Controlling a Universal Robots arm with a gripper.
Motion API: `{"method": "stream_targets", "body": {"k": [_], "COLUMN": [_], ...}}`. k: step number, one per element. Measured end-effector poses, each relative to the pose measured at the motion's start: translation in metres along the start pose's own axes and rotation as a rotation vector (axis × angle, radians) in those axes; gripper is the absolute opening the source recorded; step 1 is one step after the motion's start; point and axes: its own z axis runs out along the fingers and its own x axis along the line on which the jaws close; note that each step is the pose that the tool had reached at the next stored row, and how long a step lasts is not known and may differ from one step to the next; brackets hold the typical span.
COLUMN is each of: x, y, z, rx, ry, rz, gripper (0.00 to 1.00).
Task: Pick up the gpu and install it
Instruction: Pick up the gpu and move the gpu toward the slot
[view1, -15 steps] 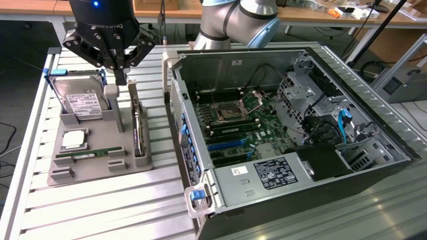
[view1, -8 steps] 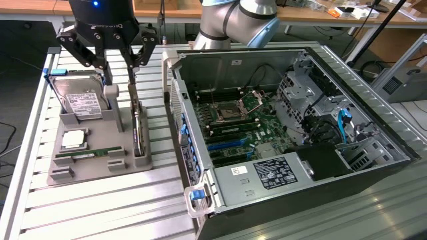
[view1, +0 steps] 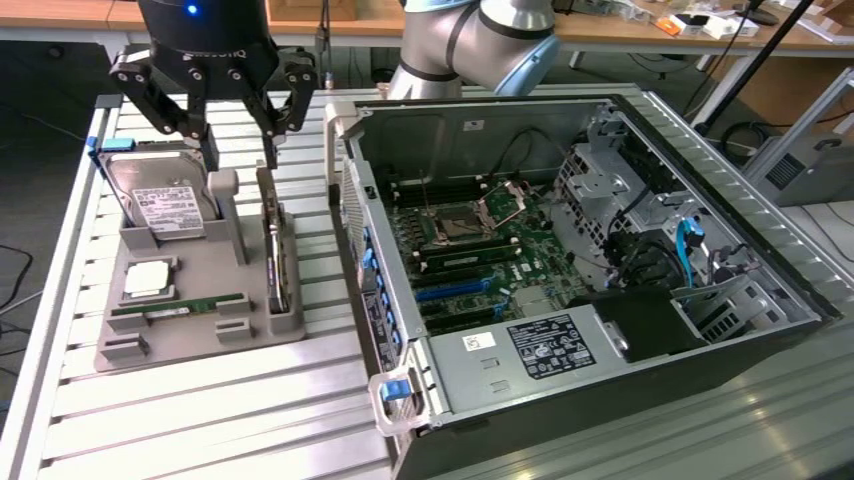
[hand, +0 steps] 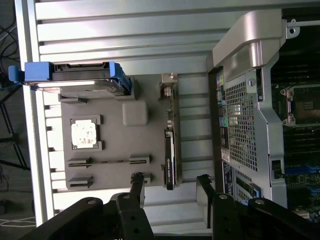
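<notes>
Exterior view: the tool (view1: 240, 150) hangs over the gray holder (view1: 180, 338) on the slatted tabletop (view1: 200, 420), its fingers spread and holding nothing. The gpu (view1: 275, 255) stands on its long edge in the slot along the holder's edge nearest the computer case (view1: 441, 130). Its long axis runs parallel to the case's side. Its silvery bracket seems to sit at the end nearer the hard drive (view1: 158, 200).

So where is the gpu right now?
The gpu stands on edge in the grey holder at the exterior view's left, between the hard drive and the open computer case.
</notes>
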Motion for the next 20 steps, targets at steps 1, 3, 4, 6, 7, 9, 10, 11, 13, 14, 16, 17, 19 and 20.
{"method": "stream_targets", "body": {"k": [1, 3, 4, 6, 7, 9, 10, 11, 13, 14, 16, 17, 19, 20], "x": [0.000, 0.000, 0.000, 0.000, 0.000, 0.000, 0.000, 0.000, 0.000, 0.000, 0.000, 0.000, 0.000, 0.000], "y": [-0.0001, -0.0001, -0.0001, -0.0002, -0.0003, -0.0004, -0.0004, -0.0005, -0.0005, -0.0006, -0.0006, -0.0006, -0.0007, -0.0007], "z": [0.0010, 0.0023, 0.0029, 0.0046, 0.0053, 0.0081, 0.0088, 0.0095, 0.0108, 0.0115, 0.0126, 0.0131, 0.0141, 0.0147], "rx": [0.0000, 0.0001, 0.0001, 0.0002, 0.0001, 0.0002, 0.0002, 0.0002, 0.0001, 0.0001, 0.0001, 0.0002, 0.0002, 0.0002], "ry": [0.0000, 0.0001, 0.0001, 0.0001, 0.0000, 0.0001, 0.0001, 0.0001, 0.0001, 0.0001, 0.0000, 0.0001, 0.0001, 0.0001], "rz": [0.000, 0.000, 0.000, 0.000, 0.000, 0.000, 0.000, 0.000, 0.000, 0.000, 0.000, 0.000, 0.000, 0.000], "gripper": [0.54, 0.54, 0.54, 0.54, 0.54, 0.54, 0.54, 0.54, 0.54, 0.54, 0.54, 0.54, 0.54, 0.54]}}
